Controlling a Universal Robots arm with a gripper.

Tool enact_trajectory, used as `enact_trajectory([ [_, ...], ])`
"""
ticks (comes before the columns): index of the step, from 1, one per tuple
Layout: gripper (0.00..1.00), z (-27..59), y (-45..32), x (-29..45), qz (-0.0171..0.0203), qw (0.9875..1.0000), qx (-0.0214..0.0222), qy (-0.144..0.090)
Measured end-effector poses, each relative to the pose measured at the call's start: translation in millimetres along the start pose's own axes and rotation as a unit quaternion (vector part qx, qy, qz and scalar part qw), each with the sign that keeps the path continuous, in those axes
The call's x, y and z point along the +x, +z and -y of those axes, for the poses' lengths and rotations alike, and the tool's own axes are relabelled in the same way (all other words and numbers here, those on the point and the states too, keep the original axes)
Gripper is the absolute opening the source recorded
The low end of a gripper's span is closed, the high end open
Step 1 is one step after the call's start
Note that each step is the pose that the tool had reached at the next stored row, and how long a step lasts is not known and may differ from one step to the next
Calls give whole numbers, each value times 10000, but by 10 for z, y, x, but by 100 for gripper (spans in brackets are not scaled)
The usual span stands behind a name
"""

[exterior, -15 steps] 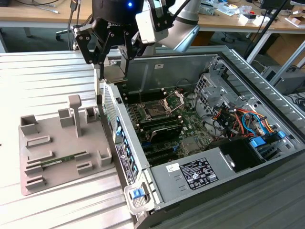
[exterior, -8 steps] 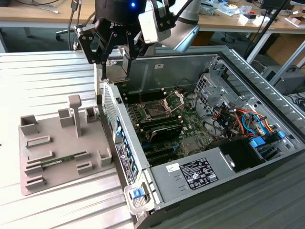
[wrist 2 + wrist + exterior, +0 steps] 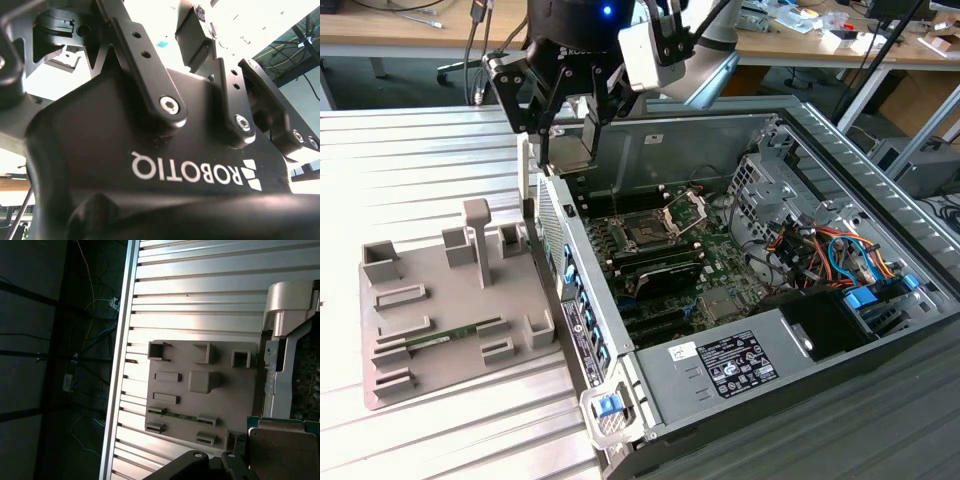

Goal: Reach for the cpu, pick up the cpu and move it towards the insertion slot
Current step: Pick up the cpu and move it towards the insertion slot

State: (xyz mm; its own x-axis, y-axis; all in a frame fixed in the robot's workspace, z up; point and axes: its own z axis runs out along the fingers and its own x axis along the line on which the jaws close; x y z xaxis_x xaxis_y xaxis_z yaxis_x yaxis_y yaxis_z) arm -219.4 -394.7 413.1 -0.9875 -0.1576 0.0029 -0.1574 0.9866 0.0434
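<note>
- Gripping cpu (image 3: 279, 450), gripper (image 3: 570, 138) clamped on it, above case wall (image 3: 552, 215) at the exterior view's left.
- Risk: hold slips, chip drops short of insertion slot (image 3: 649, 235).

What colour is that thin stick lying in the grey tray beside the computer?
Green; the stick shows best in the exterior view, in the tray.

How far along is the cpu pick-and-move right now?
Done: reach and pick. The claw grips the cpu, raised well above the grey fixture.
In hand: the carry. The claw hangs over the case wall on the exterior view's left.
Left: the cpu is not yet at the insertion slot, which looks empty with its frame open.
</note>
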Motion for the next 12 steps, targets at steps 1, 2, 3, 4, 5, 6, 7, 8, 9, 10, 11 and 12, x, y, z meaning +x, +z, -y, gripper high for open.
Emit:
enact_trajectory([
  [1,55,1,0,-5,0,10000,0,0],
  [2,55,1,0,-11,0,10000,0,0],
  [3,55,2,0,-15,0,10000,0,0],
  [4,55,3,0,-20,0,10000,0,0],
  [5,55,4,0,-26,0,10000,0,0],
  [6,55,5,0,-31,0,10000,0,0],
  [7,55,6,0,-37,0,10000,0,0],
  [8,55,6,-1,-41,0,10000,0,0],
  [9,55,8,-1,-49,0,10000,0,0],
  [10,55,8,-1,-54,0,10000,0,0],
  [11,55,10,-1,-64,0,10000,0,0],
  [12,55,11,-1,-72,0,10000,0,0],
])
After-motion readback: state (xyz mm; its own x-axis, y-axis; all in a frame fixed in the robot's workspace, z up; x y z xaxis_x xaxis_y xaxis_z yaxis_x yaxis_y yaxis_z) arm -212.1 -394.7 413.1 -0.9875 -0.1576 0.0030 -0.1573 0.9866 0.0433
